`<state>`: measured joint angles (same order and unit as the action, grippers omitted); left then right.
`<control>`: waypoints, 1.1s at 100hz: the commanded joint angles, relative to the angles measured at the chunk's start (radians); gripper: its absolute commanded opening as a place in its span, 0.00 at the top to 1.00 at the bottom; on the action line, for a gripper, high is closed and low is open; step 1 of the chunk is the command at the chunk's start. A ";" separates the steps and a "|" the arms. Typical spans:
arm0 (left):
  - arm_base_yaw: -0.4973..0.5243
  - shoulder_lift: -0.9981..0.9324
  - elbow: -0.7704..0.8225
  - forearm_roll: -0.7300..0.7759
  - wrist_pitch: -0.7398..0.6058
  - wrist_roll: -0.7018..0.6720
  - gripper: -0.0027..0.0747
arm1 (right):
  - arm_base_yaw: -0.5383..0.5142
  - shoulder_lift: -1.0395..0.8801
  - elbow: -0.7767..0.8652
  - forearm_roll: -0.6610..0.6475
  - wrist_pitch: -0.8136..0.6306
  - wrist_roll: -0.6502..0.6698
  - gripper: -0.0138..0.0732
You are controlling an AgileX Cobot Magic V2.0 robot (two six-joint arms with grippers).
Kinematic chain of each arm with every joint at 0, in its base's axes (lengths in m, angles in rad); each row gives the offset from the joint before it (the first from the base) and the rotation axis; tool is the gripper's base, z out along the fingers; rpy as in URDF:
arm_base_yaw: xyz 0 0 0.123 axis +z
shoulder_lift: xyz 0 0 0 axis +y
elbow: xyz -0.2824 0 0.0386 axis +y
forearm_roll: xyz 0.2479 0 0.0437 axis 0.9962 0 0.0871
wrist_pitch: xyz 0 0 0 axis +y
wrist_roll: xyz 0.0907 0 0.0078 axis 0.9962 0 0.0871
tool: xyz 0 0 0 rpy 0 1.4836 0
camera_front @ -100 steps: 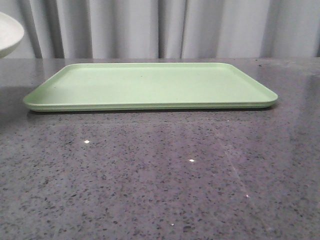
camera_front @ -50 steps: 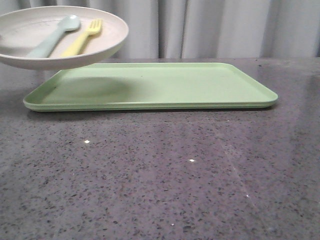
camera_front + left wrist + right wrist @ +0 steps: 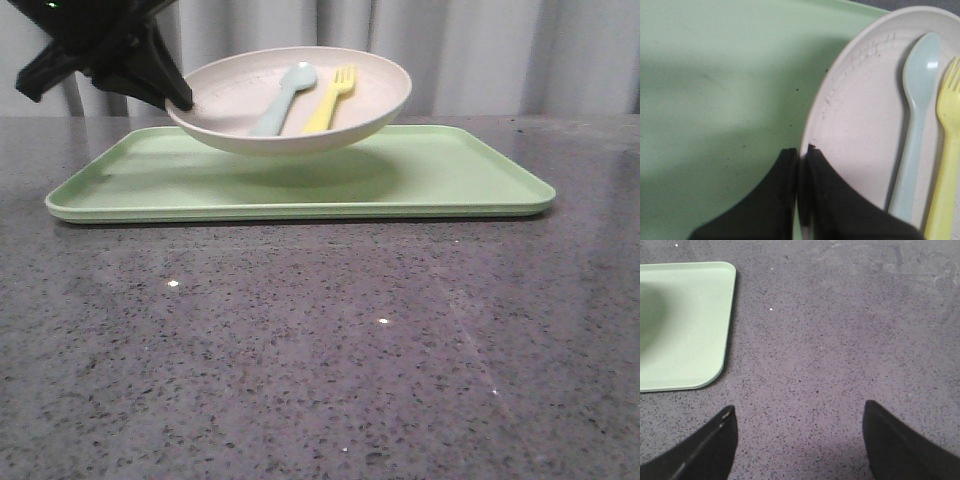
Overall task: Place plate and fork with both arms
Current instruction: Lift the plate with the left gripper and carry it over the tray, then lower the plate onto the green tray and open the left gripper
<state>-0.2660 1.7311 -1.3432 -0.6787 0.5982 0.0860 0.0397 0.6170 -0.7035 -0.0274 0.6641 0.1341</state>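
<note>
Table (image 3: 320, 350): dark speckled stone, nearest.
Right gripper (image 3: 797, 440): above bare table beside tray corner, jaws spread wide, holding nothing.
Tray (image 3: 460, 175): light green, flat on table.
Plate (image 3: 240, 100): held above tray, tilted, casting shadow on it.
Fork (image 3: 330, 98), spoon (image 3: 285, 97): side by side in plate.
Left gripper (image 3: 801, 159): jaws pinching plate rim.
Curtain (image 3: 500, 55): grey, farthest.

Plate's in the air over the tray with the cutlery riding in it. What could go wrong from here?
1. The left gripper pinches the plate only at one rim edge, so it may tip or slip as it is lowered.
2. The fork and spoon lie loose in the plate; a tilt or a hard landing on the tray may slide them out.
3. The right gripper hangs open over the table beside the tray, giving no support.
</note>
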 commanded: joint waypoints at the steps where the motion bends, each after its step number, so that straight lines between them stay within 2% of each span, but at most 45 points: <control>1: -0.024 -0.020 -0.044 -0.055 -0.079 -0.017 0.99 | -0.002 0.006 -0.024 -0.007 -0.074 -0.011 0.23; 13: -0.027 0.000 -0.044 -0.055 -0.105 -0.061 0.99 | -0.002 0.006 -0.024 -0.007 -0.074 -0.011 0.23; 39: -0.027 0.014 -0.042 -0.051 -0.129 -0.065 0.99 | -0.002 0.006 -0.024 -0.007 -0.080 -0.011 0.23; 77: -0.027 0.060 -0.042 -0.068 -0.077 -0.065 0.99 | -0.002 0.006 -0.024 -0.006 -0.085 -0.011 0.23; 87: -0.027 0.060 -0.042 -0.063 -0.072 -0.065 0.90 | -0.002 0.006 -0.024 -0.006 -0.085 -0.011 0.23; 102: -0.027 0.060 -0.042 -0.062 -0.064 -0.065 0.65 | -0.002 0.006 -0.024 -0.006 -0.085 -0.011 0.23; 110: -0.025 0.056 -0.042 -0.062 -0.064 -0.065 0.58 | -0.002 0.006 -0.024 -0.006 -0.085 -0.011 0.23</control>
<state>-0.2861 1.8444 -1.3523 -0.7105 0.5558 0.0286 0.0397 0.6170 -0.7014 -0.0274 0.6622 0.1341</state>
